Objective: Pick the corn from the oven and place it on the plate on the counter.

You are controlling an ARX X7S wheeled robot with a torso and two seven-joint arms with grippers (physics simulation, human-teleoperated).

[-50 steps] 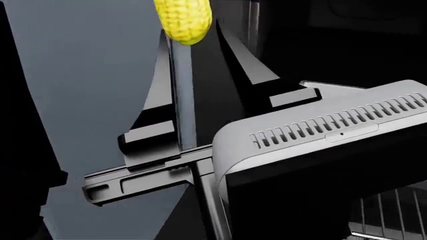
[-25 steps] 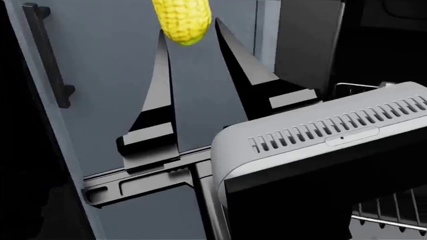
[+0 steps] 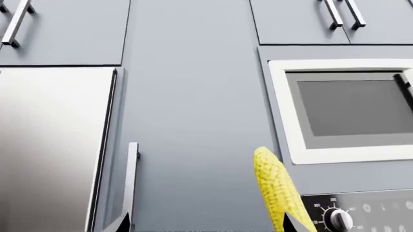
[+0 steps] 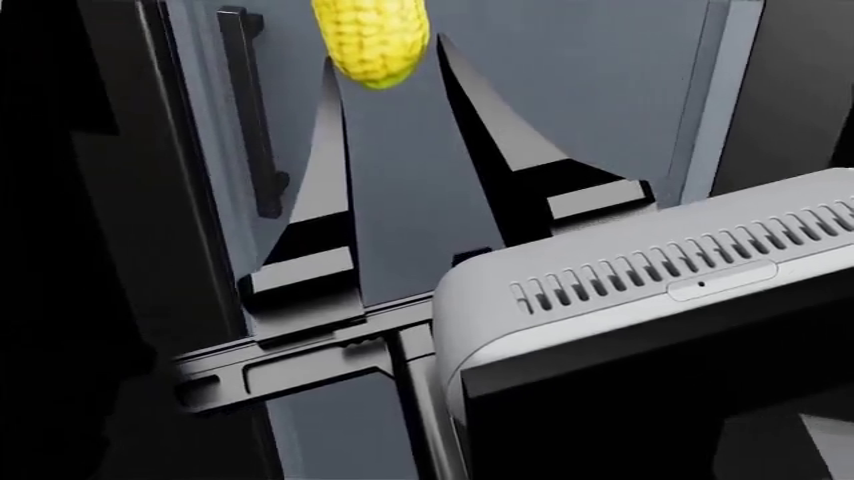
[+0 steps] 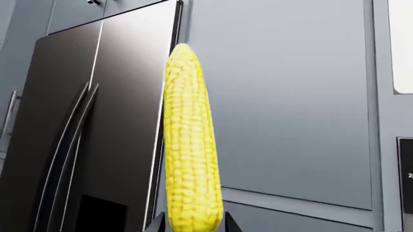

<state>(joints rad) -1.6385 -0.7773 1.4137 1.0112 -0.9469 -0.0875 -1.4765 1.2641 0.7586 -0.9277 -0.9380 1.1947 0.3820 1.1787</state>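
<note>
The right gripper [image 4: 387, 75] pinches the bright yellow corn cob with rows of bumpy kernels [image 4: 370, 40] by its blunt lower end, one long black finger [image 4: 324, 180] on each side of it in the head view; in the right wrist view the cob [image 5: 189, 145] stands upright out of the finger tips, tapered end up. Behind those fingers sits the grey vented housing of the right arm [image 4: 641, 290], filling the lower right of the head view. The cob is held up in the air in front of tall grey-blue cabinet panels [image 5: 284, 96], clear of any surface. Beside the panels stands a brushed steel refrigerator with curved door handles [image 5: 84, 135]. The left gripper [image 3: 206, 227] shows only two dark finger tips at the edge of the left wrist view, set far apart from each other; the cob [image 3: 277, 191] appears right beside one of them. Beyond it are a white-framed microwave window [image 3: 348, 106] and a control panel with a round knob [image 3: 339, 218].
</note>
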